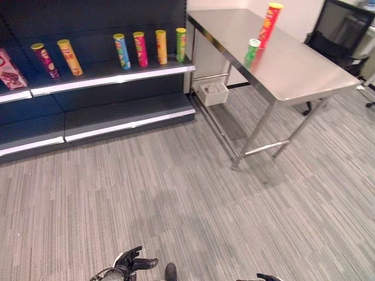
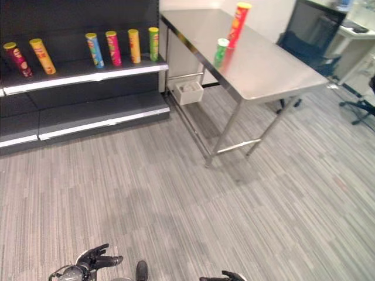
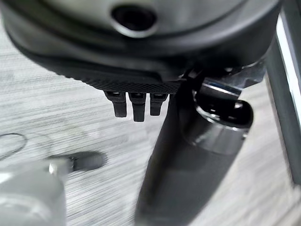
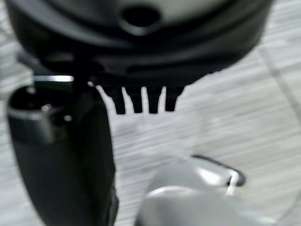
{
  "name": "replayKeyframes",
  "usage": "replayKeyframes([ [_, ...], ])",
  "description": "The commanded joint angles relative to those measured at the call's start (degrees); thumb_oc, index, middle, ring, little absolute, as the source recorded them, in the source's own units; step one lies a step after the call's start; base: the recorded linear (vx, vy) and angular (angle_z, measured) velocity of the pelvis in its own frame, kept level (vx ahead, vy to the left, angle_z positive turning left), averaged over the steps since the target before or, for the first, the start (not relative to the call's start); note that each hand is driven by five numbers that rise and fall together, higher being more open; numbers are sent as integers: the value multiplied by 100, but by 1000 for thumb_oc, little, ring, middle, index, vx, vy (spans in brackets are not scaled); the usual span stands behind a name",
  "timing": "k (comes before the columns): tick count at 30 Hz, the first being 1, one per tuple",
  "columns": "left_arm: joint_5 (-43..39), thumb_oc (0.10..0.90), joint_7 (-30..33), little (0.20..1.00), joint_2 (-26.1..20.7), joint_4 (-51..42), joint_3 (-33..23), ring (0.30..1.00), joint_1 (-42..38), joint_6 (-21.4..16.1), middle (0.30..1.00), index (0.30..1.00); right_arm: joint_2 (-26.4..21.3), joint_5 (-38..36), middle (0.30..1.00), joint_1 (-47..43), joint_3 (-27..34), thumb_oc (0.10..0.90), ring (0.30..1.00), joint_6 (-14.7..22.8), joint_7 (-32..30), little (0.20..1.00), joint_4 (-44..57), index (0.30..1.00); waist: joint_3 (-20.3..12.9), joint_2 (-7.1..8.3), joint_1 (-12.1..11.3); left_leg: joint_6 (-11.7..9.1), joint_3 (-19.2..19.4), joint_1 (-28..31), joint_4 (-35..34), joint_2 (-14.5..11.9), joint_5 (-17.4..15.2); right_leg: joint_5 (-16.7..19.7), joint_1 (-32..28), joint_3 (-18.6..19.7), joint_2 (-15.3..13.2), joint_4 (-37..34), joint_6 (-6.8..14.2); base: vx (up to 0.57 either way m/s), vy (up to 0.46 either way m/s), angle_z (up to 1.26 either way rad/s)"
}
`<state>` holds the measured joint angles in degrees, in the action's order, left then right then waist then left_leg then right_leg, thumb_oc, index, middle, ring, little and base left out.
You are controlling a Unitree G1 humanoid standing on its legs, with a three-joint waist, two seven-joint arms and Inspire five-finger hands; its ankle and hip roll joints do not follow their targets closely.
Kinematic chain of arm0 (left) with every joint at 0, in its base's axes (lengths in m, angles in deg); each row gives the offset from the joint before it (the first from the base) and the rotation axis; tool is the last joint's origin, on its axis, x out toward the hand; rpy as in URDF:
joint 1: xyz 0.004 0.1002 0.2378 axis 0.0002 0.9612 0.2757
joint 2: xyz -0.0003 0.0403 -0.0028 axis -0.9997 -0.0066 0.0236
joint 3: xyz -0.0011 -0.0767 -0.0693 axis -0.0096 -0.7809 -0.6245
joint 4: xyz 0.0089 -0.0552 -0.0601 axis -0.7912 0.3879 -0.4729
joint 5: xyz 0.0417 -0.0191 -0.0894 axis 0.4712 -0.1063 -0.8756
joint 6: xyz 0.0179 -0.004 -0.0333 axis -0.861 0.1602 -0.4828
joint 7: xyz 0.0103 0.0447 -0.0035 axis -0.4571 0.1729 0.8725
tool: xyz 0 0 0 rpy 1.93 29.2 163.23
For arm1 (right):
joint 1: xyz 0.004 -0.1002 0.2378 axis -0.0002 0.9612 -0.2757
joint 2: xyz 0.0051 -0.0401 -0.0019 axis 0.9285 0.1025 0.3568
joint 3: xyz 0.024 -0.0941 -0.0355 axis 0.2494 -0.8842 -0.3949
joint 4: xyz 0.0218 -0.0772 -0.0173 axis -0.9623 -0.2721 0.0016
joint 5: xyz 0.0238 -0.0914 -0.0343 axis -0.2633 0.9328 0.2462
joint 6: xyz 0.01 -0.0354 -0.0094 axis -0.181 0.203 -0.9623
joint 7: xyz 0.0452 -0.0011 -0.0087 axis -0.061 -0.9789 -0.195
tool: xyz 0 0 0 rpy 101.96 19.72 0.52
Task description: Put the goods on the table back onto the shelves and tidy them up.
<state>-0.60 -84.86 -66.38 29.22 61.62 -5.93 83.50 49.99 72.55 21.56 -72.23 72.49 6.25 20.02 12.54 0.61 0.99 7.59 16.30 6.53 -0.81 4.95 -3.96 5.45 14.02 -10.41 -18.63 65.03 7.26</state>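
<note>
Down low, the left hand (image 1: 133,263) and right hand (image 4: 141,96) hang relaxed and hold nothing above the carpet (image 1: 193,193). At one o'clock, a red can (image 1: 269,23) and green can (image 1: 252,50) stand on the steel table (image 1: 304,70); at eleven, six cans (image 1: 140,49) line the shelf (image 1: 111,73).

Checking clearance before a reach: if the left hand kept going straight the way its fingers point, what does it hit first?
Likely only the carpet. The left hand hangs low and empty, fingers straight. In its wrist view they point down at the floor, nothing between; depth is unclear.
</note>
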Motion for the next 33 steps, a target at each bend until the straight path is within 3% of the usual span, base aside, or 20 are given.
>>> replayKeyframes([
  [1, 174, 800, -5, 900, -189, -351, -202, 900, -32, -205, 900, 900, -461, -120, 900, -161, -307, 800, 900, -87, -4, 900, -217, 900, 140, -75, 48, -685, -858, -115, -419, -348, 307, -160, -533, -478, 601, -4829, 95, 510, -134, 11],
  [4, 255, 800, 5, 900, -209, -369, -224, 900, -120, -243, 900, 900, -450, -132, 900, -143, -250, 800, 900, -98, -14, 900, -231, 900, 156, 62, 257, -804, -1028, 291, -419, -232, -29, 336, -249, -416, 817, -6487, 373, 390, -112, 15],
  [7, 359, 800, -24, 900, -184, -379, -253, 900, -132, -268, 900, 900, -455, -60, 900, -110, -201, 800, 900, -120, 2, 900, -275, 900, 138, 56, 393, -938, -1104, 654, -419, -298, -300, 552, 7, -522, 905, -7003, 541, 445, -107, 77],
  [9, 420, 800, -26, 900, -172, -408, -231, 900, -60, -285, 900, 900, -498, -43, 900, -25, -196, 800, 900, -112, 24, 900, -285, 900, 35, 119, 409, -951, -1198, 790, -419, -294, -471, 675, -122, -587, 879, -7003, 502, 612, -223, 104],
  [10, 456, 800, -51, 900, -130, -454, -152, 900, -59, -282, 900, 900, -607, -47, 900, 80, -185, 800, 900, -73, 57, 900, -287, 900, -98, 20, 564, -1069, -1265, 1040, -419, -565, -550, 732, -342, -422, 1087, -7002, 360, 531, -249, 55],
  [11, 456, 800, -51, 900, -129, -454, -152, 900, -59, -282, 900, 900, -607, -47, 900, 80, -185, 800, 900, -73, 57, 900, -287, 900, -97, 19, 564, -1070, -1265, 1041, -419, -566, -550, 731, -343, -423, 1087, -7002, 360, 683, -363, 27],
  [13, 268, 800, -28, 900, -66, -520, -151, 900, -2, -291, 900, 900, -706, -137, 900, 121, -147, 800, 900, -39, 61, 900, -290, 900, -156, -93, 615, -1226, -1398, 1065, 17, -849, -253, 568, -499, -247, 1299, -6830, 142, 447, -300, 20],
  [14, 189, 800, -35, 900, -40, -583, -127, 900, 41, -282, 900, 900, -747, -200, 900, 142, -149, 800, 900, -23, 73, 900, -248, 900, -163, -136, 608, -1403, -1391, 802, 808, -1010, 33, 331, -753, -238, 1464, -6852, -41, 402, -432, -33],
  [15, 65, 800, -31, 900, -39, -718, -110, 900, 50, -261, 900, 900, -795, -230, 900, 98, -184, 800, 900, -14, 51, 900, -217, 900, -35, -48, 537, -1496, -1486, 107, 2259, -1033, 534, 88, -1069, -207, 1562, -6907, -250, 355, -457, -40],
  [17, -1, 800, 11, 900, -39, -773, -106, 900, 67, -250, 900, 900, -840, -256, 900, 29, -211, 800, 900, -25, 4, 900, -218, 900, 90, 79, 457, -1439, -1438, -392, 3251, -1025, 875, -93, -1330, -189, 1574, -6967, -407, 197, -307, -14],
  [19, -100, 800, 31, 900, -10, -792, -92, 900, 40, -250, 900, 900, -856, -299, 900, -50, -241, 800, 900, -41, -17, 900, -235, 900, 180, 135, 362, -1360, -1161, -848, 3462, -1174, 913, -231, -1519, -187, 1557, -7003, -470, 231, -163, -34],
  [20, -111, 800, 4, 900, 52, -706, -104, 900, 58, -249, 900, 900, -831, -313, 900, -95, -300, 800, 900, -27, -12, 900, -264, 900, 254, 190, 155, -1195, -832, -1364, 2677, -1176, 471, -385, -1759, -77, 1551, -7003, -404, 335, -60, -45],
  [22, -94, 800, 4, 900, 58, -693, -100, 900, 79, -252, 900, 900, -823, -277, 900, -101, -334, 800, 900, -30, -12, 900, -268, 900, 230, 193, 104, -1176, -828, -1456, 2287, -1105, 480, -416, -1780, -34, 1536, -7003, -374, 211, 17, -35],
  [23, -66, 800, 0, 900, 68, -676, -103, 900, 111, -254, 900, 900, -822, -237, 900, -99, -377, 800, 900, -32, -17, 900, -267, 900, 237, 145, 22, -1185, -920, -1557, 1763, -1052, 530, -470, -1844, 10, 1579, -7003, -344, 241, 98, -62],
  [24, -63, 800, -4, 900, 88, -633, -115, 900, 156, -260, 900, 900, -815, -169, 900, -90, -436, 800, 900, -15, -32, 900, -229, 900, 198, 2, -133, -1294, -1292, -1681, 667, -1027, 1079, -595, -1996, 84, 1714, -7003, -305, 339, 113, -56],
  [25, -76, 800, 8, 900, 99, -600, -123, 900, 158, -268, 900, 900, -816, -149, 900, -91, -441, 800, 900, -5, -56, 900, -244, 900, 206, -47, -189, -1366, -1397, -1802, 323, -1032, 1317, -674, -2110, 92, 1752, -7003, -309, 270, 76, -58],
  [26, -76, 800, 8, 900, 99, -599, -123, 900, 159, -269, 900, 900, -815, -149, 900, -90, -441, 800, 900, -4, -56, 900, -244, 900, 225, -37, -182, -1368, -1398, -1758, 285, -1019, 1333, -687, -2140, 86, 1741, -7003, -307, 302, 40, -61],
  [27, -103, 800, 6, 900, 116, -526, -148, 900, 175, -266, 900, 900, -792, -134, 900, -84, -437, 800, 900, 3, -68, 900, -294, 900, 222, -94, -261, -1469, -1398, -1906, -242, -1038, 1554, -833, -2325, 167, 1807, -7003, -321, 295, 45, -85],
  [29, -57, 800, 0, 900, 126, -444, -164, 900, 216, -253, 900, 900, -767, -99, 900, -72, -434, 800, 900, -17, -64, 900, -338, 900, 194, -141, -276, -1518, -1270, -1988, -351, -1054, 1649, -936, -2461, 234, 1856, -7003, -325, 338, 86, -64],
  [33, 50, 800, -20, 900, 127, -258, -247, 900, 335, -233, 900, 900, -719, 32, 900, -23, -475, 800, 900, -24, -16, 900, -431, 900, 21, -219, -329, -1516, -1451, -1745, -419, -980, 1736, -1115, -2666, 504, 1879, -7003, -307, 269, 154, -45],
])
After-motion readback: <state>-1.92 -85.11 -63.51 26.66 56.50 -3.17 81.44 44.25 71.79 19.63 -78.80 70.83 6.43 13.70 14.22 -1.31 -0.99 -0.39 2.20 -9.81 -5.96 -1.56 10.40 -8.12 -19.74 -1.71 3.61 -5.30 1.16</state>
